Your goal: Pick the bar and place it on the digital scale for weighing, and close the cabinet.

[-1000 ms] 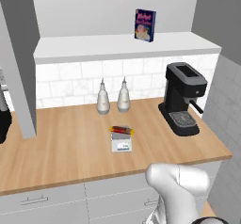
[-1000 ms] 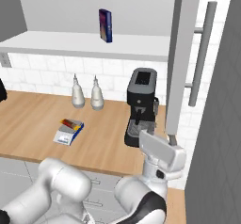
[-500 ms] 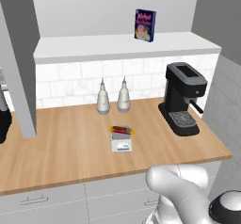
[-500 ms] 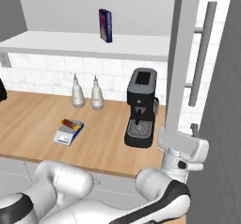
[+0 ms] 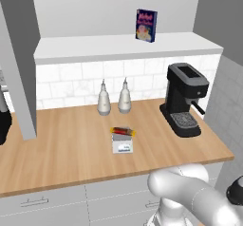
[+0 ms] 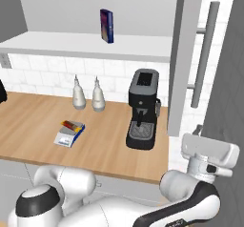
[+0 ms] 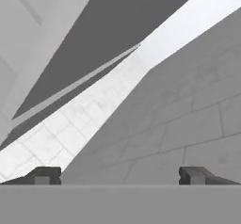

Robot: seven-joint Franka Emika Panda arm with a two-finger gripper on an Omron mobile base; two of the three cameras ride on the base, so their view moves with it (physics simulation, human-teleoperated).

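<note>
The bar (image 5: 123, 131) is seen lying across the top of the digital scale (image 5: 123, 144), near the middle of the wooden counter (image 5: 61, 154); in the right base view the same pair, bar (image 6: 72, 124) on scale (image 6: 68, 135), is found left of the black coffee machine (image 6: 143, 108); the bar rests on the rear part of the grey plate, with the scale's small display facing the front edge of the counter.

Two white bottles (image 5: 114, 97) are set side by side against the tiled backsplash, behind the scale and apart from it; the coffee machine (image 5: 184, 99) stands at the right end of the counter; a blue-purple printed box (image 5: 146, 25) is placed upright on the white shelf (image 5: 123, 47) above.

The cabinet door (image 6: 185, 59) is seen standing open at the right in the right base view, edge-on, with its long vertical bar handle (image 6: 204, 52) just beyond it; another open grey door (image 5: 19, 63) hangs at the left of the left base view.

The gripper (image 7: 120, 175) is shown in the hand view with its two dark fingertips (image 7: 43, 175) spread wide apart and nothing between them; grey tiled wall and a grey panel lie ahead of it; the hand (image 6: 209, 155) is held low at the right, beside the grey tiled wall, below the door handle.
</note>
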